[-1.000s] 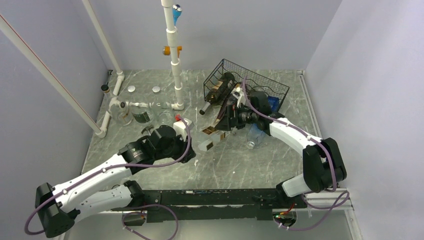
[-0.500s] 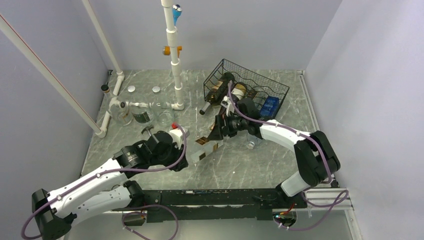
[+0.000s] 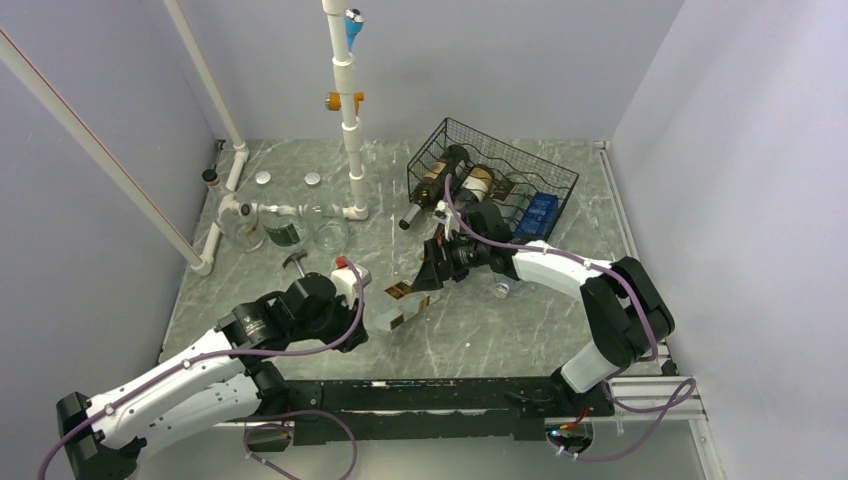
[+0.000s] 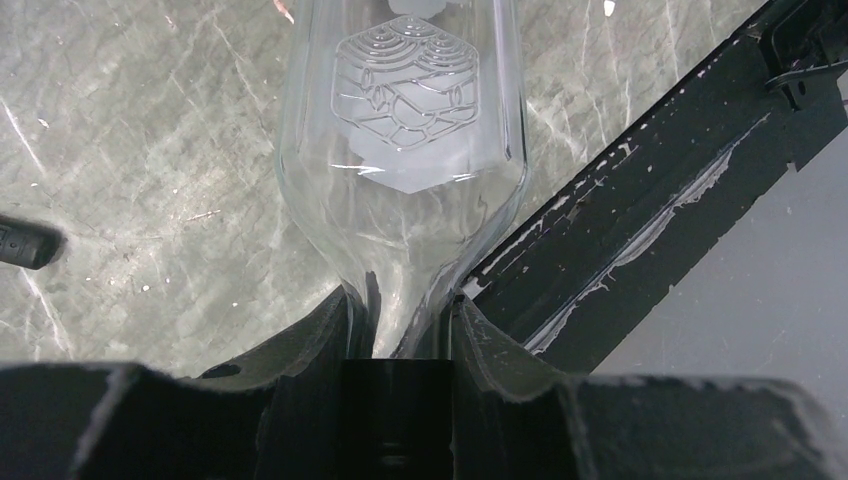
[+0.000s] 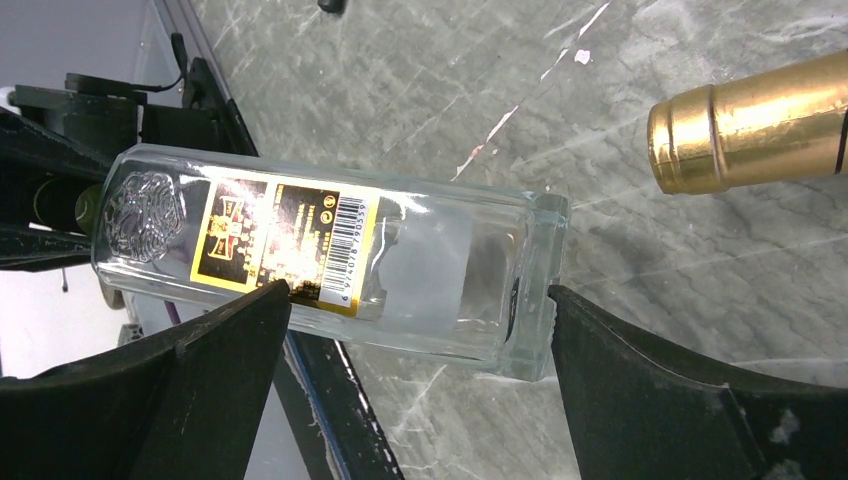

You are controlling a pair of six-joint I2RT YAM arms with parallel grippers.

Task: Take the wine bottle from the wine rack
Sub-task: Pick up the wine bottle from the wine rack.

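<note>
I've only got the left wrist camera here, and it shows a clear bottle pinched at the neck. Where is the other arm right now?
Observer: The right gripper is open wide, with the base end of the clear bottle between its fingers.
Operator: Anything on the side of the bottle I can't see?
Observer: Yes, a gold and black label with a barcode.
Operator: And the wine rack?
Observer: The wine rack sits at the back right of the table, with dark bottles lying in it.
</note>
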